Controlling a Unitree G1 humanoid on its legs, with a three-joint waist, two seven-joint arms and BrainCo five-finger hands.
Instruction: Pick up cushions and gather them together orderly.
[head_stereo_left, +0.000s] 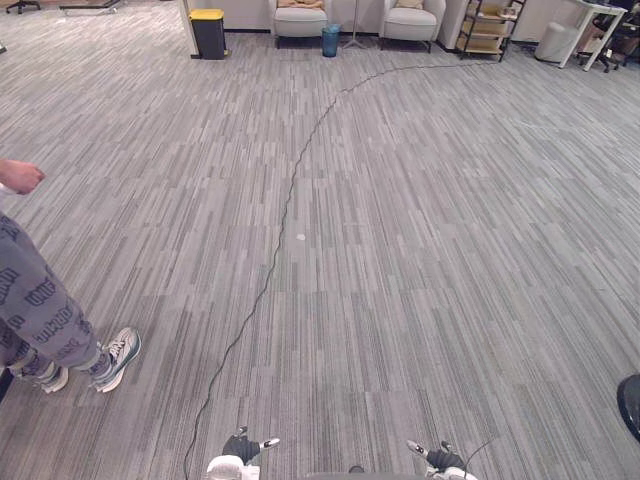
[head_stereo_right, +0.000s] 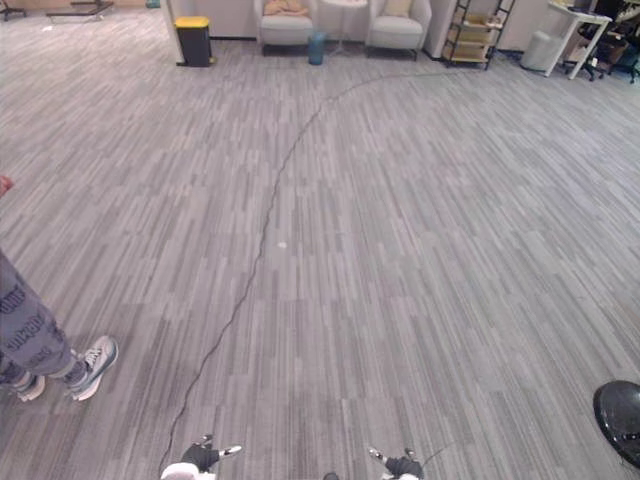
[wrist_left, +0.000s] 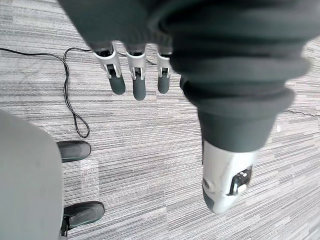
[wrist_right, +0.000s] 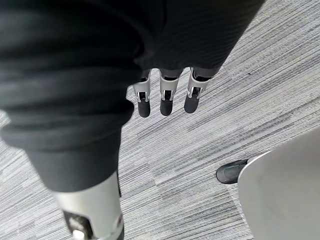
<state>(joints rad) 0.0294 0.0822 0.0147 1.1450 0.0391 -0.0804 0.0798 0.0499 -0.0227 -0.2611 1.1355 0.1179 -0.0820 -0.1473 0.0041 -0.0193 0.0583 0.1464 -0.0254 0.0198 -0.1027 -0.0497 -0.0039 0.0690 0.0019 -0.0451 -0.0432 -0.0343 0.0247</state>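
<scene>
both hands hang over the grey striped carpet floor (head_stereo_left: 420, 250). the robot's left hand (wrist_left: 136, 75) has its silver, dark-tipped fingers straight and its thumb apart, with nothing in it. the right hand (wrist_right: 166, 97) is the same: fingers straight, empty. the cushions are well apart from both hands, at the far end of the room. 1 tan cushion (head_stereo_right: 286, 8) lies on the left pale armchair (head_stereo_left: 300, 20), and 1 paler beige cushion (head_stereo_right: 398, 7) leans against the back of the right pale armchair (head_stereo_left: 412, 24). a small blue bin (head_stereo_left: 330, 40) stands on the floor between the 2 chairs, and a black bin with a yellow lid (head_stereo_left: 208, 33) stands to their left. a person (head_stereo_left: 45, 310) in grey patterned trousers and white trainers stands at the left edge of the floor.
</scene>
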